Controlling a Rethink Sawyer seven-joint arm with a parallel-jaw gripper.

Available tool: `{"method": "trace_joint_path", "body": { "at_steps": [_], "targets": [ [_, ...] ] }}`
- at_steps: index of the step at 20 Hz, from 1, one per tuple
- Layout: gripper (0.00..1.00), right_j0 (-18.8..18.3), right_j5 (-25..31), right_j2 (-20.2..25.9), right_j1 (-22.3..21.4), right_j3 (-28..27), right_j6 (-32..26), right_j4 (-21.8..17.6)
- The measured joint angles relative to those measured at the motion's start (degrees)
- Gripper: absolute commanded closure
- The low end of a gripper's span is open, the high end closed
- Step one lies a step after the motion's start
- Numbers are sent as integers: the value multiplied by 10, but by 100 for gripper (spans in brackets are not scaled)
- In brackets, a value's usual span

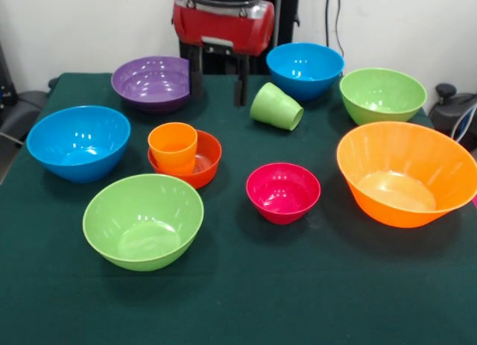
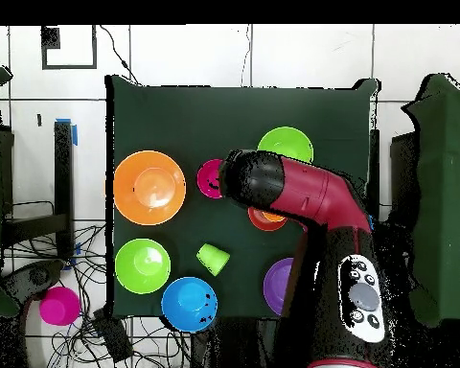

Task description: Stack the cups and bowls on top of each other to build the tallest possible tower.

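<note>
Eight bowls (image 1: 142, 220) and two cups (image 1: 276, 107) on table (image 1: 298, 300).

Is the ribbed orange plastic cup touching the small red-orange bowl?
Touching. The front view shows the orange cup standing upright inside the red-orange bowl.

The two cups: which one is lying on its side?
The light green cup, near the table's far edge. It lies tipped over with its mouth facing back and left, while the orange cup stands upright inside the small red-orange bowl.
</note>
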Motion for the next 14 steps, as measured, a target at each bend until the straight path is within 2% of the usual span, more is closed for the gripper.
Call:
{"method": "trace_joint_path", "body": {
  "at_steps": [5,14],
  "targets": [
    [0,0,-21,15,12,17,0,0],
    [0,-2,-26,35,21,46,0,0]
  ]
}}
